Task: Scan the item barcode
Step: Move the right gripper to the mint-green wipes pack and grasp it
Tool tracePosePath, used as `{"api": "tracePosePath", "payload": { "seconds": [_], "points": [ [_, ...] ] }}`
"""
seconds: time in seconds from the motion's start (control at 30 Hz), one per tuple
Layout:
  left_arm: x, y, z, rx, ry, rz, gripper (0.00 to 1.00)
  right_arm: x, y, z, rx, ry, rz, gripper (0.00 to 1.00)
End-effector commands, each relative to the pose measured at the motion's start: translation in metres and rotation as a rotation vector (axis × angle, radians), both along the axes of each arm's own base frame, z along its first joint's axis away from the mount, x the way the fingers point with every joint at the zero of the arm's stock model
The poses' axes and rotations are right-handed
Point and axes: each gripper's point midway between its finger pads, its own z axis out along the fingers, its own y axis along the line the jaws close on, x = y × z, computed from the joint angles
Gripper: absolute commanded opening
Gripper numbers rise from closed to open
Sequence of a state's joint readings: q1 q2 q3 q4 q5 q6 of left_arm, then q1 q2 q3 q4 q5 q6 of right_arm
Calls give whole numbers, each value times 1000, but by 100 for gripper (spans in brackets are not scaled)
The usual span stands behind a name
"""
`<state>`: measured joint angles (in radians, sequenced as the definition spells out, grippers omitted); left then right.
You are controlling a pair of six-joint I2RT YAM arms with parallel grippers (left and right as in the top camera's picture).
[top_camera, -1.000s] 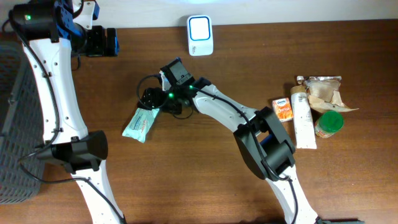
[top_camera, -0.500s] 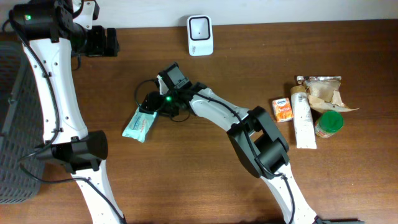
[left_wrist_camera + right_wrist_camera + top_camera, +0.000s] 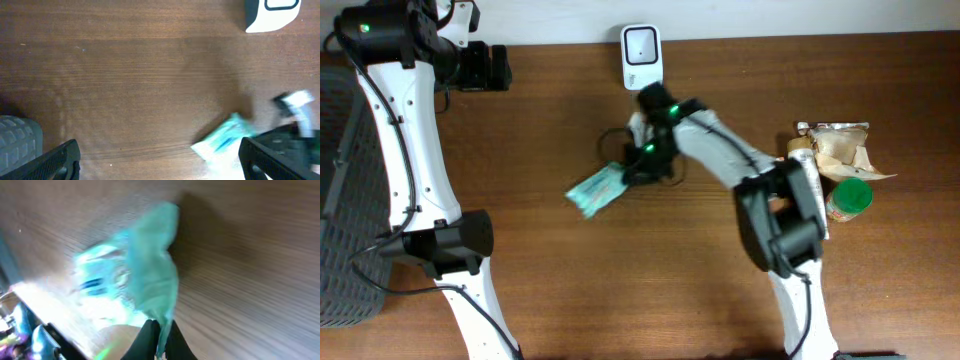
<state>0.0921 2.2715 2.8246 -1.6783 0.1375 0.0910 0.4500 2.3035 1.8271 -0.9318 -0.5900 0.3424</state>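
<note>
**Gripping the teal packet: right arm below the scanner**

Overhead view: The right gripper (image 3: 638, 170) sits just below the white scanner (image 3: 641, 45), over the middle of the wooden table (image 3: 570, 290). The teal packet (image 3: 595, 190) sticks out from it to the lower left, tilted, with one end at the jaws. The left gripper (image 3: 485, 67) is at the far top-left corner, well apart from the packet and near a grey basket (image 3: 335, 200). At the right edge lie a crinkled bag (image 3: 840, 145), a white tube (image 3: 810, 215) and a green-lidded jar (image 3: 848, 197).

Left wrist view: The left gripper (image 3: 160, 145) has its fingers spread wide, with nothing between them. The packet (image 3: 225, 142) shows at lower right, blurred, beside the dark right gripper (image 3: 295, 132). The scanner (image 3: 272, 15) is cut off by the top-right corner, and the basket (image 3: 15, 137) shows at lower left.

Right wrist view: The right gripper (image 3: 157, 335) is pressed together on one edge of the packet (image 3: 145, 285). The packet is blurred. Whether it touches the wood cannot be told.
</note>
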Motion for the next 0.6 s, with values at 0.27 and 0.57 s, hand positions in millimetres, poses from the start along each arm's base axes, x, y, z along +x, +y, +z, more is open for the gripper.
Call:
{"api": "tracePosePath", "payload": {
  "seconds": [0.27,0.57],
  "points": [
    [-2,2,8,13,-20,-9,99,10,-63,36,-119,-109,92,62],
    [-2,2,8,13,-20,-10,99,28,-19,13,-378,-373,136,4]
  ]
}}
